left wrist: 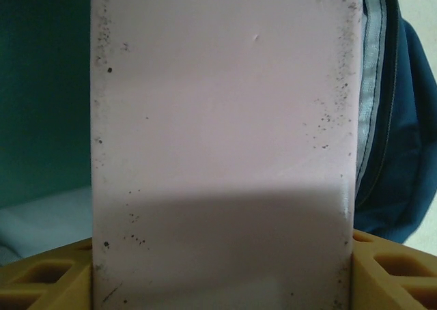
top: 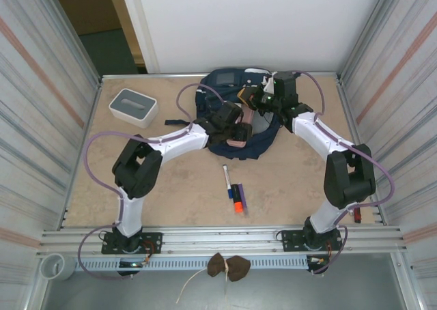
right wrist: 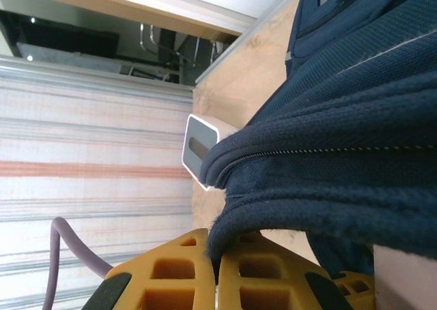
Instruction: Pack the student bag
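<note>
The student bag point(top: 229, 95), navy fabric, lies at the back middle of the table with its mouth held open. My left gripper point(top: 238, 132) is shut on a pale pink flat slab point(left wrist: 222, 119), which spans the gap between both yellow fingers point(left wrist: 392, 269). The slab's end point(top: 238, 143) sits at the bag's front edge. A dark green flat item in the bag lies to the slab's left and the bag's zipped rim point(left wrist: 372, 85) to the right. My right gripper point(right wrist: 217, 269) is shut on a fold of the bag's navy edge point(right wrist: 328, 153), lifting it.
A small white-and-grey box point(top: 133, 106) stands at the back left and also appears behind the bag as the box point(right wrist: 198, 149). A blue-and-white marker point(top: 226, 180) and an orange-tipped marker point(top: 237, 197) lie in front of the bag. Pale striped walls close both sides.
</note>
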`<state>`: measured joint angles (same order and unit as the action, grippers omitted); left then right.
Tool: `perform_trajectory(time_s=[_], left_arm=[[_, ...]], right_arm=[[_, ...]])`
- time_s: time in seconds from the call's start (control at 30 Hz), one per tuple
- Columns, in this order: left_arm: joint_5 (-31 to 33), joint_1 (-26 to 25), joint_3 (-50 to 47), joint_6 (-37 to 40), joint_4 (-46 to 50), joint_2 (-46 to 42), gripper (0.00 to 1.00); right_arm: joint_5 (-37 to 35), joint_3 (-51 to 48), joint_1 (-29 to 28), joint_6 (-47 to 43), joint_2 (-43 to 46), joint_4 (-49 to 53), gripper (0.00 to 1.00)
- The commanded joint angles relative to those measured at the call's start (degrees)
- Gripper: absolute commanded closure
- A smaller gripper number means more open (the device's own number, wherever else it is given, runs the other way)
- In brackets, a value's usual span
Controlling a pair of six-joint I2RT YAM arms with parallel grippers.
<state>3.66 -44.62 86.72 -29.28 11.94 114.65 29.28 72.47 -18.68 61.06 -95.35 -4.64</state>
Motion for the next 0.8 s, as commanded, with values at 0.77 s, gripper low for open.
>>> perform_trajectory(time_s=[0.77], left_arm=[[1.1,5.1,-22.9,46.9,-15.6,-23.5,0.06]], right_arm=[[12.5,-3.1,5.3,-8.3,5.3,6.4,1.0]])
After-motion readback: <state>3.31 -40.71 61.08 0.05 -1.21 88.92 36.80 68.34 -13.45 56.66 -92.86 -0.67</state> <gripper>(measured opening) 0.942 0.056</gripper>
